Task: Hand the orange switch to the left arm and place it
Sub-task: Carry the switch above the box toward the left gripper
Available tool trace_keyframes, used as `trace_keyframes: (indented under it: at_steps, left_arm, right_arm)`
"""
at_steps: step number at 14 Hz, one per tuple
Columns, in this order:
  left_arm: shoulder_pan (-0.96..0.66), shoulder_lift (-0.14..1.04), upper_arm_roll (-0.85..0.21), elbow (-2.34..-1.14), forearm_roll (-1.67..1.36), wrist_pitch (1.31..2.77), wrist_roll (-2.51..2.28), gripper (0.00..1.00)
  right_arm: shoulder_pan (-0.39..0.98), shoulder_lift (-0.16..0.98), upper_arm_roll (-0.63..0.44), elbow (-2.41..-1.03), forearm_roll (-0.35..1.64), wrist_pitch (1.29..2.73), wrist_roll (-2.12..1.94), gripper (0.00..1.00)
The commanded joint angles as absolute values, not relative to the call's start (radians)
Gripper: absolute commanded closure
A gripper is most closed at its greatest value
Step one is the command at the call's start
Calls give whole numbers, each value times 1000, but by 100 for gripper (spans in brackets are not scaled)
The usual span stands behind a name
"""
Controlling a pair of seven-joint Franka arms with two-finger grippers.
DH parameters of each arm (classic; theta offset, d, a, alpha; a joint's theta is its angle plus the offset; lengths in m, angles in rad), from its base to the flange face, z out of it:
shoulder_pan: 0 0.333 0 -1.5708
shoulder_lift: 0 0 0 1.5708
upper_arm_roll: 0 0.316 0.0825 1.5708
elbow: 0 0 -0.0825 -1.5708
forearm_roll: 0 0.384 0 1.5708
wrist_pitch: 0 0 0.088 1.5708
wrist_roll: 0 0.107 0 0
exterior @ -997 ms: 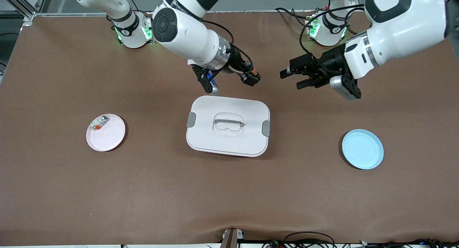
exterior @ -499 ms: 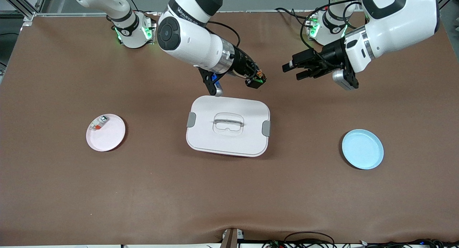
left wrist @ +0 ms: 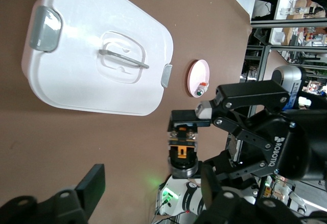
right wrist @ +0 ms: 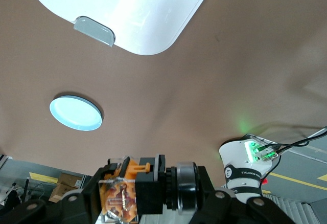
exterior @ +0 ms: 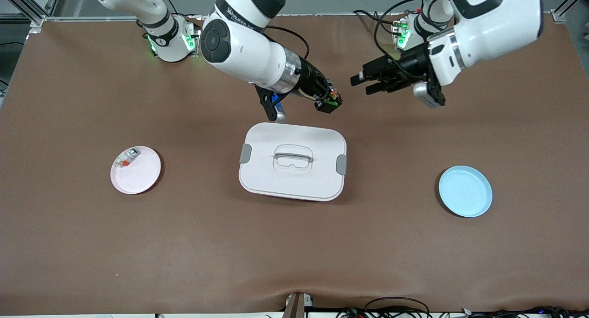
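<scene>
The orange switch point(exterior: 332, 101), a tiny black blocky component with orange markings, sits pinched between the wide-set jaws of the right gripper point(exterior: 329, 102), up in the air over bare brown table just past the box's edge on the robots' side. The right wrist view shows it clamped firmly, orange face outward point(right wrist: 125, 191). The box point(exterior: 292, 161), a large white rounded-rectangular plastic container with a recessed lid handle and grey latches, lies in the middle of the table, nearer to the front camera than both grippers.

The left gripper point(exterior: 361, 82) hangs over the table toward the left arm's end, its jaws spread and pointed at the switch, a clear gap between them and it. The step in hand looks like the handover. To do it well, the left arm should probably line its jaws up with the free sides of the switch, those the right fingers do not cover, and slide in level so that neither finger knocks the part. The right gripper should likely keep its pinch until the left one has closed fully, then let go. Both should stay high and on the robots' side of the box.

The round light-blue plate point(exterior: 465, 191), toward the left arm's end, appears to be the destination. The round pink plate point(exterior: 135, 170), toward the right arm's end, holds a small whitish-grey part with a red-orange bit point(exterior: 127, 158).
</scene>
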State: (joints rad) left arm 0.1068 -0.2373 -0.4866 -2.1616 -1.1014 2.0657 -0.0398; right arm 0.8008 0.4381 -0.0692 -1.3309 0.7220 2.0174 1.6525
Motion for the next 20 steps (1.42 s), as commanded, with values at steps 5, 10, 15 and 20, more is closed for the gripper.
trace_keyframes:
  at_steps: [5,10,15,20]
  left_arm:
    - [117,-267,-584,-2192,-1134,2212,-72,25]
    - [112,-241,-623,-2187,-1187,2281,-66,29]
    - [110,-210,-652,-2180,-1190,2325,-60,35]
    - [110,-181,-670,-2171,-1207,2364,-51,41]
  right_arm:
    - [805,451,-75,-1301,739,2011,1674,79]
    - [804,457,-75,-1298,739,2011,1672,79]
    - [805,457,-75,-1296,739,2011,1672,79]
    - [805,457,-75,-1296,739,2011,1672,79]
